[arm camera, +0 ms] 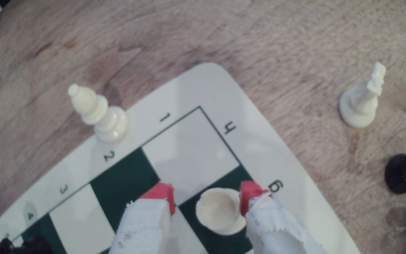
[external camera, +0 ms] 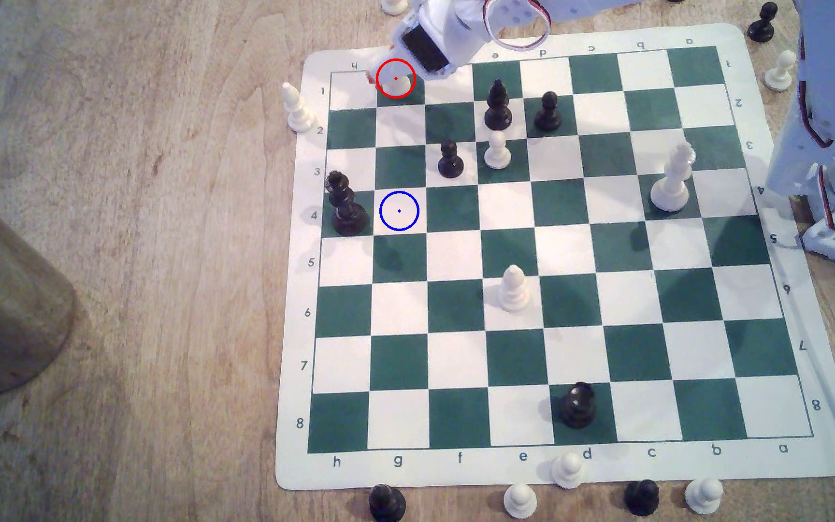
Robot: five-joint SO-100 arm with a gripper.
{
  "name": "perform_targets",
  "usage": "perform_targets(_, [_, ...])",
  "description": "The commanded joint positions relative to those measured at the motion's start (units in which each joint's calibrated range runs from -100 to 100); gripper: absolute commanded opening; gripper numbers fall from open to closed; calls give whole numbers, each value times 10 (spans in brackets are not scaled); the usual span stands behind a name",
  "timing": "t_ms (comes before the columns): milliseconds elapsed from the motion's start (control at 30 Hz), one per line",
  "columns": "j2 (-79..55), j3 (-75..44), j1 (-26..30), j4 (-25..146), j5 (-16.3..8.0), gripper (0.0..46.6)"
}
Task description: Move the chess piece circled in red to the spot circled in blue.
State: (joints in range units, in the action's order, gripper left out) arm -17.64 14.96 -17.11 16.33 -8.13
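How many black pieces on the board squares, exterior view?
5: black piece on h4, black pawn on f3, black piece on e2, black pawn on d2, black piece on d8. Arm may hide more.

The cream-white rook point(external camera: 396, 84) stands upright on a green square at the board's edge, between the claw's point(arm camera: 207, 197) parted red tips, close against one tip and apart from the other. The blue-ringed white square point(external camera: 399, 211) lies bare, well apart from the claw.
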Motion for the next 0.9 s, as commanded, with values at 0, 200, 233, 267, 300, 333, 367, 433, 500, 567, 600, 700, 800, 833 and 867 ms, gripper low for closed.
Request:
perform_targets(0, [20,-49,5,-12,-2,125])
perform_targets(200, [20,-46,5,-12,-3,30])
perform_targets(233, [20,-46,5,-12,-3,23])
perform_targets(267, [20,-46,4,-12,-2,20])
perform_targets(300, [20,-46,4,-11,-2,15])
perform_targets(333, [21,-46,4,-10,-1,15])
perform_targets(367, [22,-46,4,-9,-1,14])
perform_targets(433, [27,-44,4,-4,0,14])
perform_targets(500, [44,-43,3,-1,0,14])
perform_targets(567, [63,-43,2,7,0,14])
perform_targets(600, [73,-42,1,11,1,14])
perform_targets(700, [129,-38,-1,40,1,14])
perform_targets(800, [192,-37,10,83,1,14])
perform_targets(833, [206,-37,14,95,1,14])
perform_targets(867, [221,-38,21,108,1,14])
